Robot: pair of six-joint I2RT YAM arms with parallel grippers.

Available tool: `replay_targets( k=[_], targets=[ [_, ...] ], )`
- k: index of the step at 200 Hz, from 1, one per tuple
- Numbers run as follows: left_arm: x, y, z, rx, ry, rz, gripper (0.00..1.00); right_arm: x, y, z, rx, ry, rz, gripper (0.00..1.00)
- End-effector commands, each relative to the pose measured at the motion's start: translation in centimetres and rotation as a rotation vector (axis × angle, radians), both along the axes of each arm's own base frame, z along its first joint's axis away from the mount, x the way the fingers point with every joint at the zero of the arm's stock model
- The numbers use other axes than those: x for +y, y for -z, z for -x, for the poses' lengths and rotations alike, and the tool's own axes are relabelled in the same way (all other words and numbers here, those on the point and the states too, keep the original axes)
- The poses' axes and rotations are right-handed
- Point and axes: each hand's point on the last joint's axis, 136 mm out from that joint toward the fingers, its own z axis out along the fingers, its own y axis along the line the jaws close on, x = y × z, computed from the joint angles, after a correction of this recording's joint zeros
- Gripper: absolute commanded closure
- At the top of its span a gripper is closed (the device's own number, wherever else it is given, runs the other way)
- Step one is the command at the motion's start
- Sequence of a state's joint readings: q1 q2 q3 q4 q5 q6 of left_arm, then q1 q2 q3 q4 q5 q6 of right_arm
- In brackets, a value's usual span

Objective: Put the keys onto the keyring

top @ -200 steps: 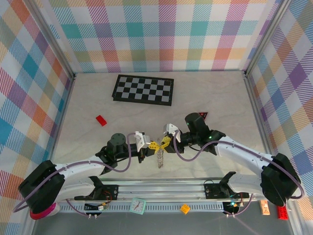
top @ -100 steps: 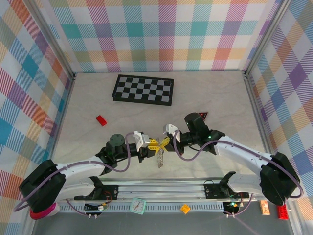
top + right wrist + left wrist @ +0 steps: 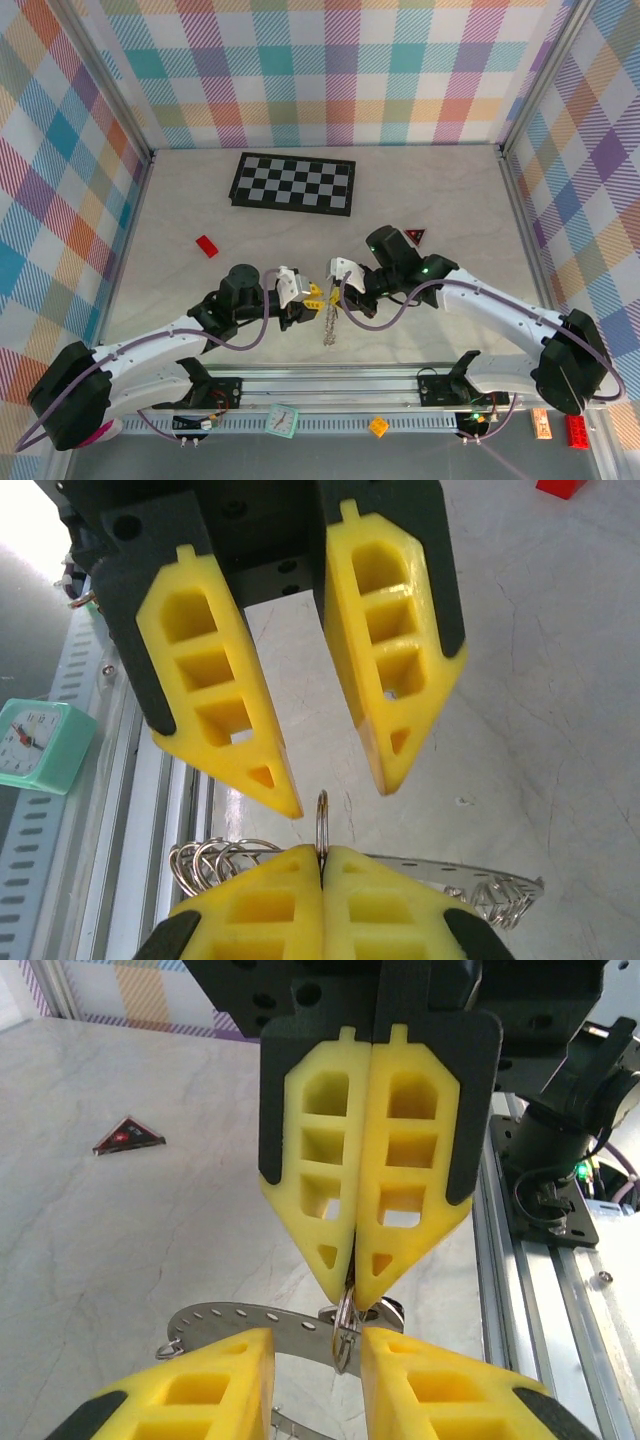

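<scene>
Near the front rail (image 3: 330,373), right jaws clamp the keyring (image 3: 225,1317); left jaws stand apart.

— We see white shells and black joints on the left arm (image 3: 150,350) and the right arm (image 3: 500,310).
— And we see purple cables (image 3: 265,325) looping beside them.
— On the left end effector (image 3: 338,792) and the right end effector (image 3: 352,1290) we find yellow fingers (image 3: 400,1190) with cut-out windows in black holders.
— We spot a green light (image 3: 581,1171) too.
</scene>
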State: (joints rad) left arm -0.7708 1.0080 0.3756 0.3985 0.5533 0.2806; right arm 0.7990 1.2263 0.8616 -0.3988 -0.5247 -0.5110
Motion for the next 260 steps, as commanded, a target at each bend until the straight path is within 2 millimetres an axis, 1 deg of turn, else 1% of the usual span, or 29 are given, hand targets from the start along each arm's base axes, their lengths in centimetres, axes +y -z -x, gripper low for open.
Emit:
replay_targets(
  k=[1,33,59,73,106,111,135,152,176,206,260],
  targets=[
    [-0.4,-0.2,0.6,-0.003,0.05,-0.022,0.72,0.4,-0.8,0.6,-0.026,-0.054,0.004,1.0],
    [-0.7,-0.3,0.7,0.0,0.071,-0.023,0.76,0.8,-1.0,0.9,-0.032,-0.078,0.008,1.0],
    [-0.9,-0.3,0.8,0.002,0.085,-0.027,0.84,1.3,-1.2,1.1,-0.039,-0.098,0.007,1.0],
    [-0.9,-0.4,0.9,-0.001,0.092,-0.027,0.9,1.5,-1.3,1.2,-0.038,-0.103,0.001,1.0],
    [-0.9,-0.5,1.1,-0.002,0.103,-0.02,1.0,1.6,-2.0,1.2,-0.049,-0.085,-0.055,1.0],
    [-0.9,-0.6,1.1,-0.003,0.103,-0.018,1.0,1.6,-2.1,1.0,-0.05,-0.072,-0.063,0.99],
    [-0.9,-0.6,1.2,-0.005,0.101,0.0,1.0,0.8,-2.6,0.4,-0.027,-0.006,-0.108,0.78],
    [-0.8,-0.5,1.1,-0.013,0.093,0.017,1.0,-0.2,-2.1,0.2,0.0,0.031,-0.114,0.71],
    [-0.7,-0.4,1.0,-0.032,0.082,0.033,1.0,-0.9,-1.0,0.2,0.04,0.056,-0.101,0.68],
    [-0.7,-0.6,1.1,-0.048,0.083,0.042,1.0,-0.9,0.2,0.2,0.066,0.052,-0.065,0.67],
    [-0.6,-0.6,1.2,-0.051,0.084,0.041,1.0,0.1,0.2,0.3,0.098,0.001,-0.079,0.69]
  ],
)
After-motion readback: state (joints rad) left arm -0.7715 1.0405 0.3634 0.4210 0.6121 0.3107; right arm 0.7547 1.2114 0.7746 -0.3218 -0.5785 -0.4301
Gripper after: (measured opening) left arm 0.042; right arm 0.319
